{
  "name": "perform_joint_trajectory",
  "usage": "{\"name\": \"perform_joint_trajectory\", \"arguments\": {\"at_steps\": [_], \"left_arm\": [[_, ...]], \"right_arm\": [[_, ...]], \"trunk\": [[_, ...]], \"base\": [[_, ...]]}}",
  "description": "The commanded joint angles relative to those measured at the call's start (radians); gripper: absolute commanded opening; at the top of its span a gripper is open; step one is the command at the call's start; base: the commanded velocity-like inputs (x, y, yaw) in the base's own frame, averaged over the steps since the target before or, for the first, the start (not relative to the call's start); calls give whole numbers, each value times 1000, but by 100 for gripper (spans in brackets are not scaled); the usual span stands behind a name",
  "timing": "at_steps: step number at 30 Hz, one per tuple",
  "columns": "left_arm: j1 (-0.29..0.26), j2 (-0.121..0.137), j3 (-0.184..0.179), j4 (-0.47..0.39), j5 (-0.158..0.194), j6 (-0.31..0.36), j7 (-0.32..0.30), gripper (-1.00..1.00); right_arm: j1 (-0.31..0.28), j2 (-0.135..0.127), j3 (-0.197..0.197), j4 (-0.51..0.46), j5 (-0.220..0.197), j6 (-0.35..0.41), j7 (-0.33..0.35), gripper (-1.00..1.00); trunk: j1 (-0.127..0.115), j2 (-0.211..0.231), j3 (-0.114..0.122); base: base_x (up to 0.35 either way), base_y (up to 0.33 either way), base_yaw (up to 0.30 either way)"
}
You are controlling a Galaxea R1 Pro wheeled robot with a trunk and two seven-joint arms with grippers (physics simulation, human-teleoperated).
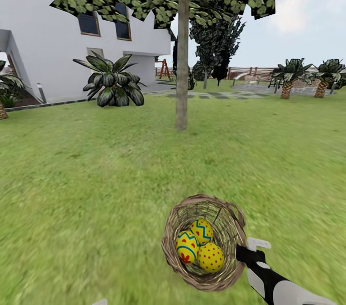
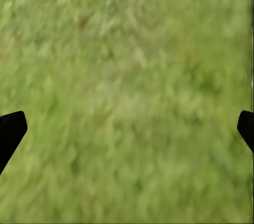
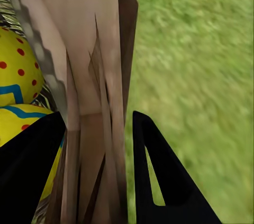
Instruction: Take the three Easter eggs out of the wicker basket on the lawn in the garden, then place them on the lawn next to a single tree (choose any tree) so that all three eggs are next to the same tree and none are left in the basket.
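The right gripper [image 3: 98, 144] is being seen clamped across the rim of the basket [image 1: 204, 242]: in the right wrist view one dark finger [image 3: 32, 171] is sitting inside the wall beside the eggs, the other [image 3: 164, 176] outside over grass, with the woven wall [image 3: 95, 75] pinched between them. In the head view the same gripper [image 1: 246, 253] is being shown at the basket's right edge, its black-and-white arm [image 1: 278, 285] reaching in from the lower right.

Three eggs [image 1: 199, 247] are lying together inside the basket, touching one another: one with blue zigzags [image 1: 202, 230], one with blue bands and a red mark [image 1: 186, 247], one with red dots [image 1: 210, 257]. The basket is being held tilted over the lawn [image 1: 86, 175], in the foreground.

The left gripper [image 2: 127, 128] is being held wide open over bare grass, its two black fingertips [image 2: 10, 128] showing at opposite edges of the left wrist view, with nothing between them.

The tree [image 1: 182, 64] is standing well beyond the basket, straight ahead on the lawn. A white house [image 1: 57, 55] and a leafy bush [image 1: 113, 81] are lying to its left, palms [image 1: 287, 79] to the far right.
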Motion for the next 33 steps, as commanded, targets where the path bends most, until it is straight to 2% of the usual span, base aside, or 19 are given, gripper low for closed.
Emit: {"name": "perform_joint_trajectory", "arguments": {"at_steps": [1,4,20,33], "left_arm": [[-1,1,-7,0,8,-4,5,100],[-1,1,-7,0,8,-4,5,100],[-1,0,-7,0,8,-4,5,100],[-1,1,-6,0,8,-4,5,100]], "right_arm": [[-1,0,-11,0,-6,-5,3,-100],[-1,0,-11,0,-6,-5,3,-100],[-1,0,-11,0,-6,-5,3,-100],[-1,0,-11,5,-6,-6,3,-100]], "trunk": [[-3,7,2],[-15,28,12],[-15,28,12],[-15,28,12]], "base": [[332,-88,0],[332,-88,0],[332,-87,0],[333,-4,0]]}}
